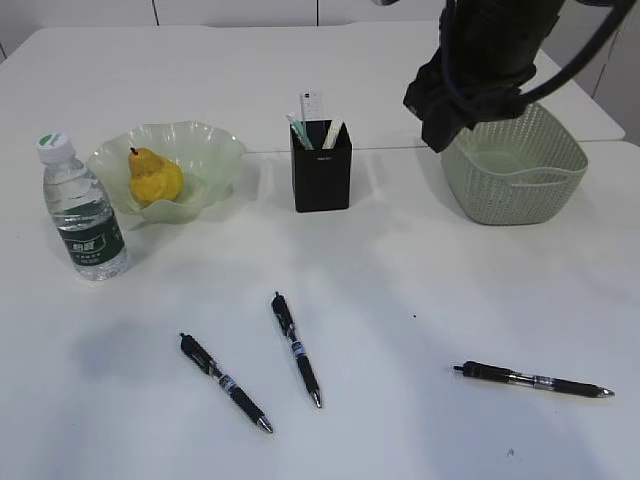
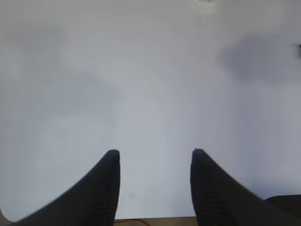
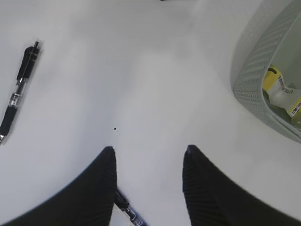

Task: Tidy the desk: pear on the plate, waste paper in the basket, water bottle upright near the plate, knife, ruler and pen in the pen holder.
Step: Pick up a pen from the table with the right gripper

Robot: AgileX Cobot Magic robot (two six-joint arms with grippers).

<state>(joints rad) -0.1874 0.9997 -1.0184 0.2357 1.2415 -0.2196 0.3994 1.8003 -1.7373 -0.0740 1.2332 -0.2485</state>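
Three pens [image 1: 297,349] lie loose on the tabletop [image 1: 420,290]; pear [image 1: 153,176] sits in plate [image 1: 210,150]. Left tool [image 2: 155,153] and right tool [image 3: 148,149] both stand apart, empty.

Bright, even overhead light; soft grey shadows on the desk [image 1: 400,280], and slightly hazy wrist views.

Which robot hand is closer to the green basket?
Right. The right gripper hangs open beside the basket; the left gripper sees only bare desk, no basket.
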